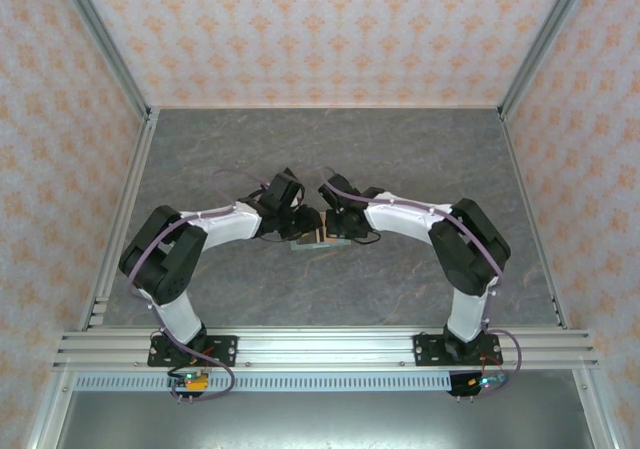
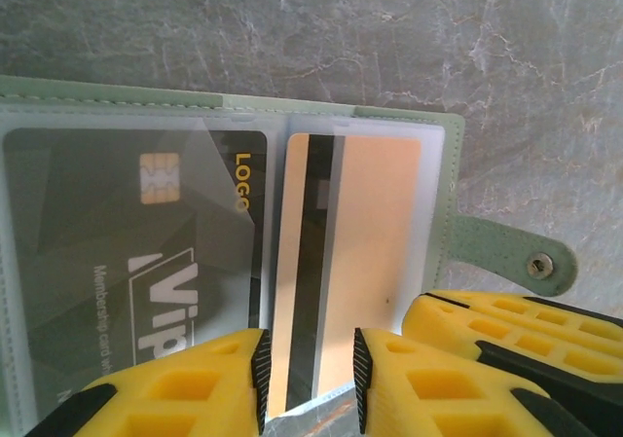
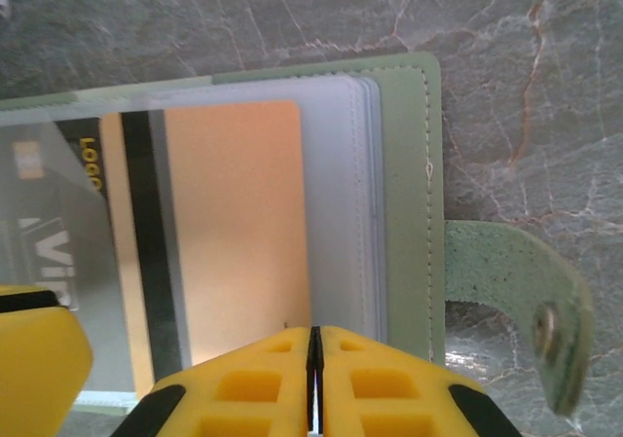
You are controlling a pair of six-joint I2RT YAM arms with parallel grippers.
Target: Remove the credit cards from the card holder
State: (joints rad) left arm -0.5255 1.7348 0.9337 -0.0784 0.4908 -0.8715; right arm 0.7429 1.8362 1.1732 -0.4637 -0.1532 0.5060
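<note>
The sage-green card holder (image 1: 318,241) lies open on the table between both grippers. In the left wrist view its green edge (image 2: 454,194) and snap tab (image 2: 506,254) frame clear sleeves. One sleeve holds a golden credit card (image 2: 375,223) with a black stripe. The other holds a dark card (image 2: 117,242) with a chip. My left gripper (image 2: 310,379) hovers at the golden card's near edge, jaws apart on either side of the stripe. My right gripper (image 3: 313,338) is shut at the near edge of the golden card (image 3: 234,213) and sleeves. I cannot tell if it pinches anything.
Grey marbled tabletop (image 1: 400,159) stretches around the holder, walled by patterned panels. The two arms meet at the table's middle. The right gripper's yellow finger (image 2: 506,340) crowds the left wrist view's lower right, close beside the left fingers.
</note>
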